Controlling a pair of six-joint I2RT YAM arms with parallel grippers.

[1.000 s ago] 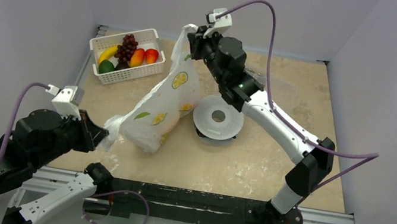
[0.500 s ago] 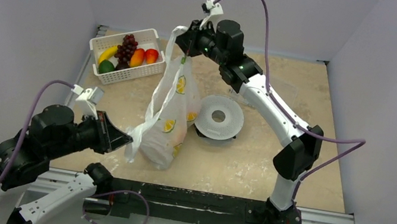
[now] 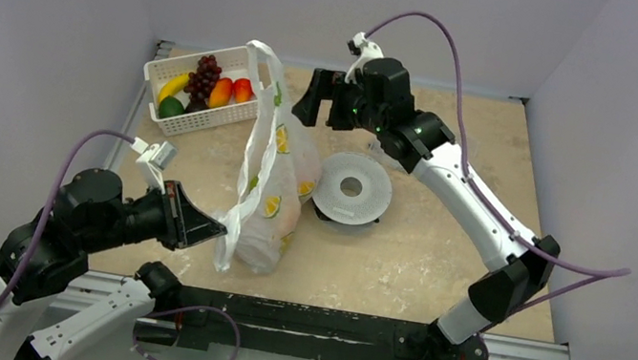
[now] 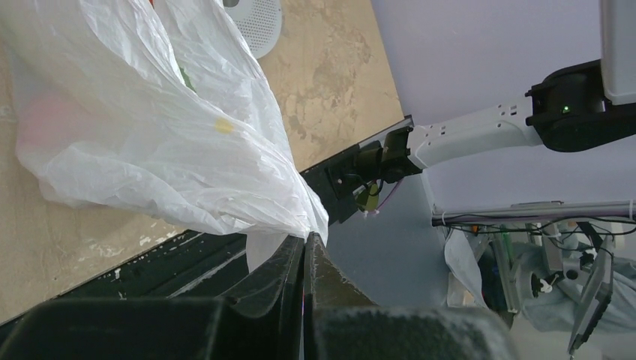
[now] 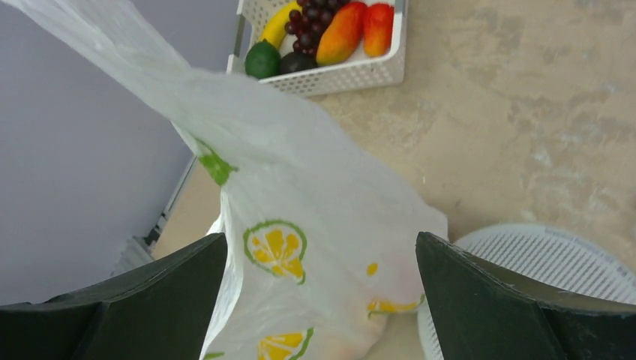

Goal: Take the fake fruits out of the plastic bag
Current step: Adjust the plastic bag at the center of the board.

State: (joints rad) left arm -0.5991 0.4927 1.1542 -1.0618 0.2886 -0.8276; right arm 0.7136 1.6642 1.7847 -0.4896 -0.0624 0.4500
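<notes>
The plastic bag (image 3: 271, 182), thin white film with lemon prints, stands slumped mid-table, one handle loop (image 3: 262, 55) sticking up free. A faint orange shape of fake fruit (image 3: 285, 223) shows through its lower part; the rest inside is hidden. My left gripper (image 3: 219, 227) is shut on the bag's lower left edge, with the film (image 4: 150, 135) pinched at the fingertips of that gripper (image 4: 306, 237). My right gripper (image 3: 320, 101) hangs open just right of the loop, holding nothing. In the right wrist view the bag (image 5: 300, 225) lies below this gripper (image 5: 321, 238).
A white slotted basket (image 3: 171, 123) at the back left holds a banana, dark grapes (image 3: 204, 77), a green fruit and orange-red fruits. A round white slotted disc (image 3: 352, 187) lies right of the bag. Grey walls enclose the table; a black rail runs along the near edge.
My right gripper opened, let the bag's handle go and moved lower and toward the near edge. The bag dropped into a more upright slump. My left gripper moved right, still pinching the bag.
</notes>
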